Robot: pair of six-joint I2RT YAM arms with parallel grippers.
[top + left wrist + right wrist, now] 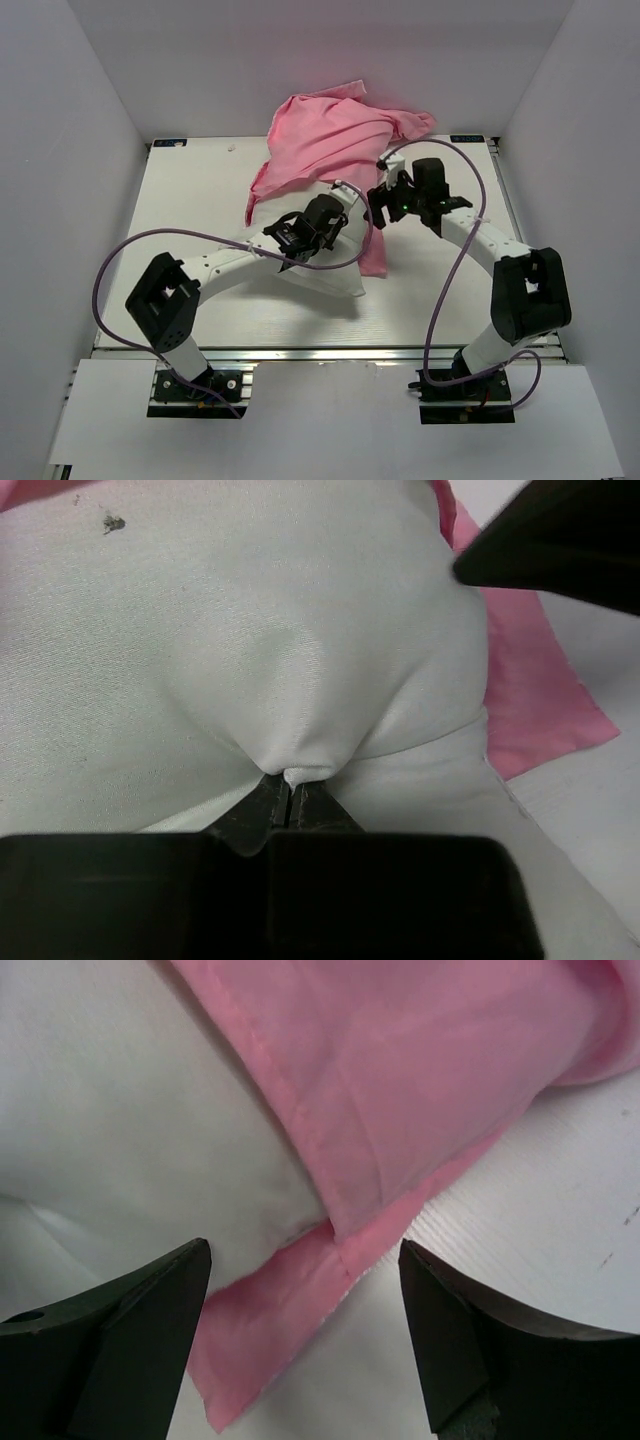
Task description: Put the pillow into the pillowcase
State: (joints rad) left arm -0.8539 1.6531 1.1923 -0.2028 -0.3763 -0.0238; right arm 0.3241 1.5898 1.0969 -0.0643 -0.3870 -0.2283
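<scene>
The pillow (pixel 250 630), pinched by left claw (pixel 290 785), sits partly (perhaps half) inside pillowcase (pixel 400 1080).

Bright, even light from above fills the white enclosure. Soft shadows lie on the counter (pixel 200 190) beneath the arms. The overhead view is sharp. Both wrist views are softer: the dark jaws at the bottom edge are blurred, near-black silhouettes.
</scene>
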